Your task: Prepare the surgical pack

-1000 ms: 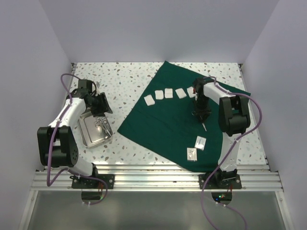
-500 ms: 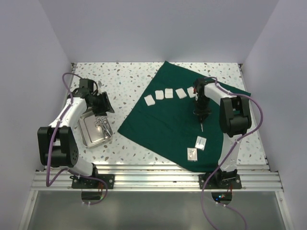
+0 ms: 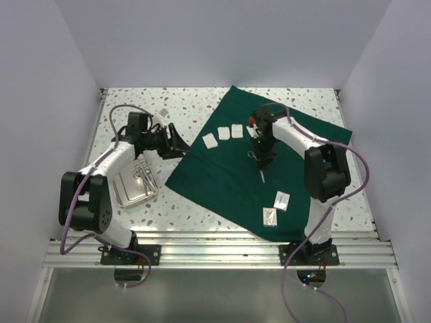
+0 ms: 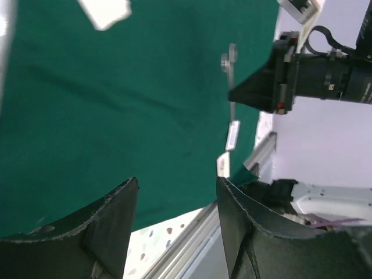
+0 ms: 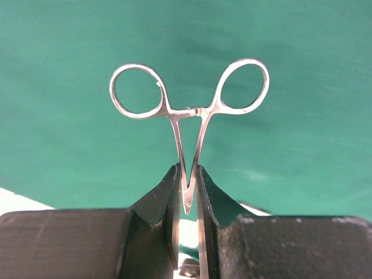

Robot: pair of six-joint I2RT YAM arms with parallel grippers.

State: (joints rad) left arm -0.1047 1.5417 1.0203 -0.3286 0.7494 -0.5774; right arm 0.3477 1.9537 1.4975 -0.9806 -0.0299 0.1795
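The dark green cloth (image 3: 222,182) lies spread flat on the table, with white gauze squares (image 3: 223,133) in a row near its far edge. My right gripper (image 3: 262,160) hangs above the cloth's middle, shut on the silver forceps (image 3: 261,176). In the right wrist view the fingers (image 5: 174,192) clamp the forceps (image 5: 189,110) at the shank, ring handles pointing away. My left gripper (image 3: 178,148) stands open and empty at the cloth's left corner; the left wrist view looks across the cloth (image 4: 116,116). The steel tray (image 3: 122,192) sits left of the cloth, holding further steel instruments (image 3: 141,173).
Two small white packets (image 3: 281,200) (image 3: 269,215) lie on the cloth's near right part. White walls enclose the speckled table (image 3: 175,108) on three sides. An aluminium rail (image 3: 222,252) runs along the near edge.
My left arm swung right from above the tray to the cloth's left corner, jaws widening slightly. My right gripper closed on the forceps and carried them left and a little higher.
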